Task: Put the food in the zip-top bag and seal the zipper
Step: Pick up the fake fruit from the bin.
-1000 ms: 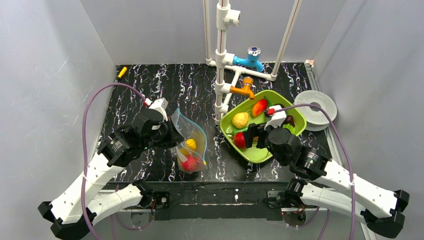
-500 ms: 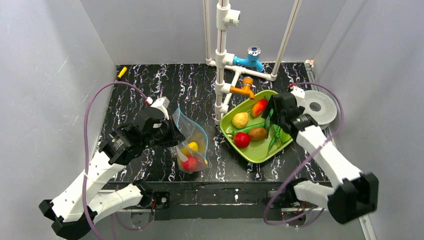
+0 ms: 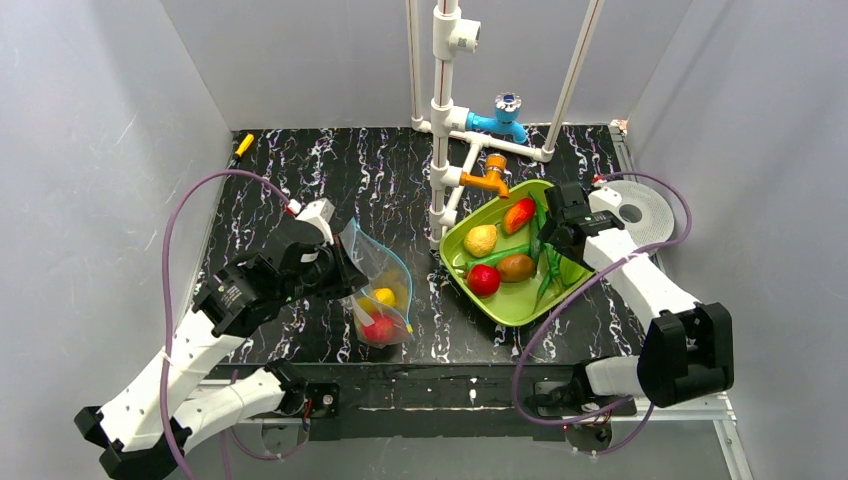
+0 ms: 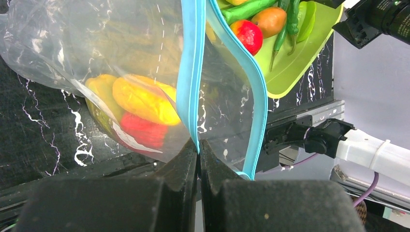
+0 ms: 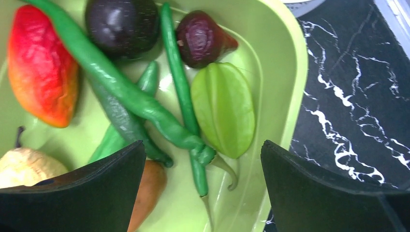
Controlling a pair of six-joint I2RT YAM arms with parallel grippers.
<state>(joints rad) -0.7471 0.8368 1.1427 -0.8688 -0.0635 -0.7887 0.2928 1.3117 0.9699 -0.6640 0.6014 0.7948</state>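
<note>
Over black marble (image 3: 300,170), left jaws pinch the zipper (image 4: 191,87); right jaws gape above food (image 5: 222,108).

- We see the left gripper (image 3: 343,268) at the rim of the zip-top bag (image 3: 392,268), with yellow and red food (image 3: 379,327) inside.
- We find the right gripper (image 3: 548,228) above the lime-green tray (image 3: 520,312), which holds more food.

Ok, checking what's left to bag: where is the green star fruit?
The star fruit lies in the lime-green tray, on the right side of the right wrist view, beside a long green pepper and below a dark red fruit.
</note>
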